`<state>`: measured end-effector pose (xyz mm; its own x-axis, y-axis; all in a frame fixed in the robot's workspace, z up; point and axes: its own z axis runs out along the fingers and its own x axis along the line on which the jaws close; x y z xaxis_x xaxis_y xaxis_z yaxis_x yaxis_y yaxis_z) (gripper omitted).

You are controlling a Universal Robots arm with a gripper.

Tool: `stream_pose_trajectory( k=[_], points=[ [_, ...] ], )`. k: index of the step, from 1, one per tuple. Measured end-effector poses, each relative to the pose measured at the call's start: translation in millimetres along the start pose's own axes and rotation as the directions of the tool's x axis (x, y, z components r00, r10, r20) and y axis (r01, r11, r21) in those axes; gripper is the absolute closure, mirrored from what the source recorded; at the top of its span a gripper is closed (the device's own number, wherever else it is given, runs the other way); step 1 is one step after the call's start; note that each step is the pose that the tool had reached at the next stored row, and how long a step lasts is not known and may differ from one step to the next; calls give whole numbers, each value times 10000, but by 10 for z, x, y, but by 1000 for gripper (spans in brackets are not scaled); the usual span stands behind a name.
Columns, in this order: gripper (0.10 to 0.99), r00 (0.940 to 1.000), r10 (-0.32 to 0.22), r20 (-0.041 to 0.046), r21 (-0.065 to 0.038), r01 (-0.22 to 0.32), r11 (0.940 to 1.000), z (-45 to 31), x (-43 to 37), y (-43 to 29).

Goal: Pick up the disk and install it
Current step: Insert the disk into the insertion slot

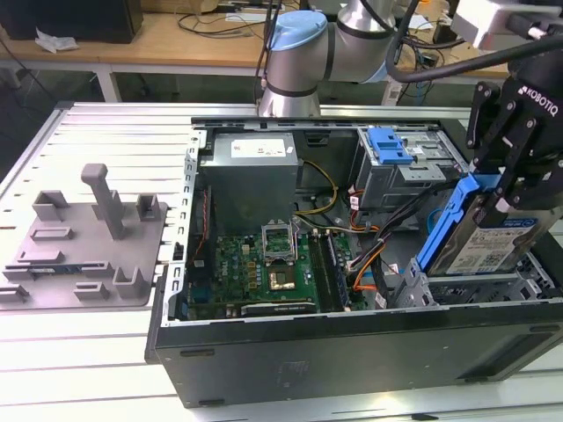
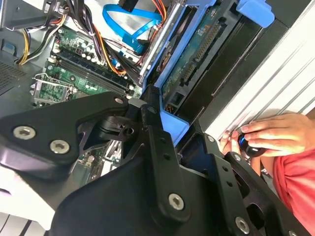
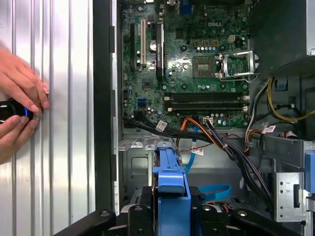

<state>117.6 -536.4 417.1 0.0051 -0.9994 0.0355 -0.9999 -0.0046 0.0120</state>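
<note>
The disk (image 1: 482, 246), a silver hard drive with a white-and-blue label and a blue frame, hangs tilted over the drive cage (image 1: 420, 288) at the exterior view's right end of the open computer case. My gripper (image 1: 508, 209) is shut on the disk's upper part, its black fingers clamping both faces. The first wrist view looks along the disk's blue edge (image 3: 171, 181), which points down into the case. In the second wrist view, the disk's green circuit-board side (image 2: 196, 46) shows beyond the black gripper links.
Inside the case lie the motherboard (image 1: 264, 268), orange and black cables (image 1: 369, 255), a grey power supply box (image 1: 251, 176) and a blue latch plate (image 1: 390, 145). A grey fixture (image 1: 88, 237) sits on the slatted table. A person's hands (image 3: 17, 113) hold a small device beside the case.
</note>
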Motion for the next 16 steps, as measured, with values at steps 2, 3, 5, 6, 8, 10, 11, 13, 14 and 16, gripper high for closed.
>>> stream_pose_trajectory(
  k=[2,3,5,6,8,10,11,13,14,16],
  points=[
    [722,10000,0,0,0,0,10000,38,2,-1],
    [722,10000,0,1,0,0,10000,52,3,-1],
    [722,10000,0,-1,0,0,10000,82,4,-1],
    [722,10000,0,-1,0,0,10000,110,5,-1],
    [722,10000,0,0,0,0,10000,136,5,-2],
    [651,10000,0,-3,0,0,10000,171,6,-2],
    [651,10000,0,0,1,0,10000,181,6,-2],
    [592,10000,0,-1,0,0,10000,194,7,-2],
    [525,10000,-1,-2,0,1,10000,194,7,-3],
    [525,10000,-1,0,0,1,10000,195,7,-3]
  ],
)
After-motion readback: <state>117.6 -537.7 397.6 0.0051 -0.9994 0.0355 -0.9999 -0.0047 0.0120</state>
